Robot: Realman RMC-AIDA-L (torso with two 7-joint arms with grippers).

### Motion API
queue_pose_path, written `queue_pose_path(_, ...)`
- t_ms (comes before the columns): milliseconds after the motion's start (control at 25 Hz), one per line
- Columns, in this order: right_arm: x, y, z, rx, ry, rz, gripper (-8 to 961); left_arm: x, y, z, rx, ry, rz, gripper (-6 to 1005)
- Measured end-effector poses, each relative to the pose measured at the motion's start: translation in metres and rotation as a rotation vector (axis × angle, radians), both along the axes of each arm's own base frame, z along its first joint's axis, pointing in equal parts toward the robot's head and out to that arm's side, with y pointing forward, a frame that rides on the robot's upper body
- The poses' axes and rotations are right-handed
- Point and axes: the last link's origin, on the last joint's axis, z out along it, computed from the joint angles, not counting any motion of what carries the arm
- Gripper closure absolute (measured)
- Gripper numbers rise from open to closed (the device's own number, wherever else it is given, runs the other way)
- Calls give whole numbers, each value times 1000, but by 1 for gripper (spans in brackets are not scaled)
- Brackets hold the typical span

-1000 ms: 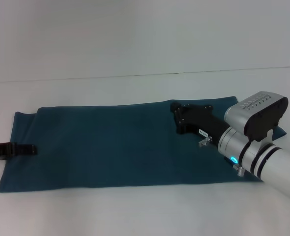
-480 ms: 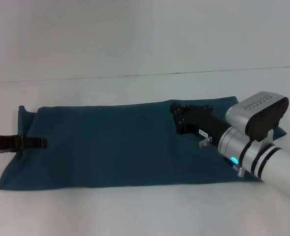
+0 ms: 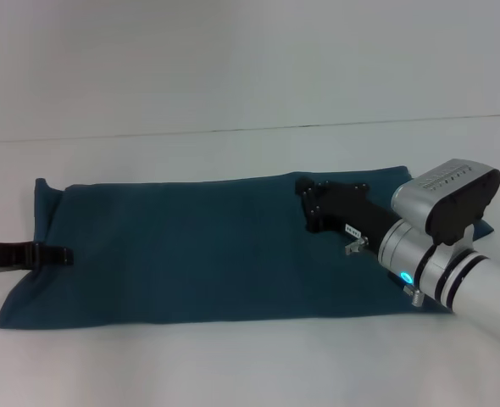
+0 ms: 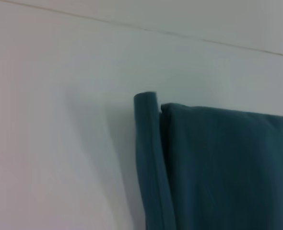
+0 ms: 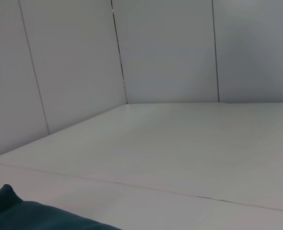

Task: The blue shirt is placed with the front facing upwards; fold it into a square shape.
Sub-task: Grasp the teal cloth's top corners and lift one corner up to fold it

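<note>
The blue shirt (image 3: 199, 250) is lying flat on the white table (image 3: 233, 365) as a long folded band, plain side up, no print showing. All places below are given relative to the shirt.

Left gripper (image 3: 59, 254): reaching in over the shirt's left short edge, roughly midway along that edge, tip sitting at cloth level. The fingers are appearing as one thin dark bar; whether they are pinching the fabric or just resting on it cannot be told. The shirt's far left corner is standing slightly raised. In the left wrist view that end is showing as a rolled lip (image 4: 151, 158) running along the edge, with the flat layer just beside it.

Right gripper (image 3: 308, 197): lying low over the shirt's right part, near the far long edge, its tip pointing toward the shirt's middle. Finger opening cannot be told. The right wrist view is showing only a corner of teal cloth (image 5: 17, 211) against the table.
</note>
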Motion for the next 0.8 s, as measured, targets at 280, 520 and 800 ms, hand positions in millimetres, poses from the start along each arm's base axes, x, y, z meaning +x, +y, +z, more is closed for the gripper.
queue_pose_path(280,1,-1,-1,-2,1,-3,954,0,0,-7,-47,45,-20,424)
queue_pose_path(520,1,-3,-2,-11,18,-15,954,0,2,-9,-40,68,-28,532)
queue_pose_path(800,3,-6,0,-8,46,-20,955,5,5,-4,-12,75,-43,871)
